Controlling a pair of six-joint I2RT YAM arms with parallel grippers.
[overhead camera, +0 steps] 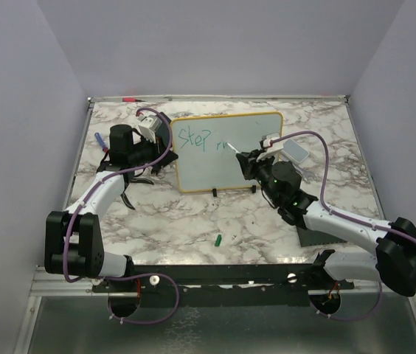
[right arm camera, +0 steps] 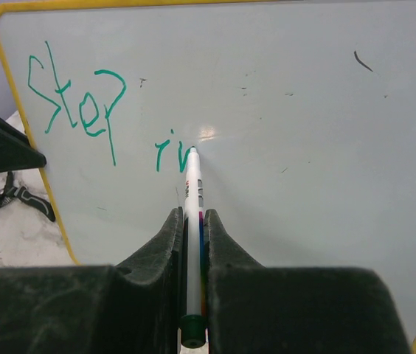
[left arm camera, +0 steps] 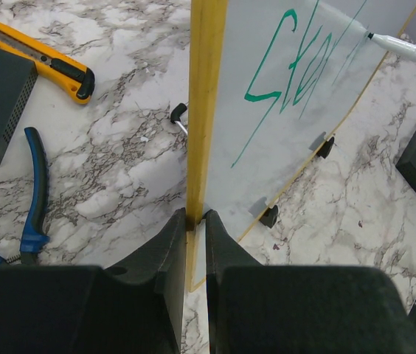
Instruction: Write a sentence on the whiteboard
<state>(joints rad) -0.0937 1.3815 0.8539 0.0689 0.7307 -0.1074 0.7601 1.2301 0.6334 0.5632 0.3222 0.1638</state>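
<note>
My right gripper (right arm camera: 193,221) is nearest the lens in its wrist view, its two black fingers pinched narrow on a white marker (right arm camera: 192,188). The marker's long axis runs straight out from between my fingers. Its dark butt end sits at my palm and its tip points away from me, touching the whiteboard (right arm camera: 311,110).

The sentence (right arm camera: 75,103) is in green. "Step" sits high at the board's left, and a lower line begins near the middle with a few small strokes. The marker tip rests at the right end of those strokes.

My left gripper (left arm camera: 195,220) is closed to a thin gap on the board's yellow frame, one finger on each side of its left edge. From above, the whiteboard stands upright on its two small black feet (overhead camera: 231,191) toward the far middle of the marble table (overhead camera: 193,221). Its long axis runs left to right and its written face is turned toward my bases.

To the left of the board lie a yellow utility knife (left arm camera: 46,63) and blue-handled pliers (left arm camera: 37,177). A small green cap (overhead camera: 218,240) lies on the table nearer my bases, well apart from the board.
</note>
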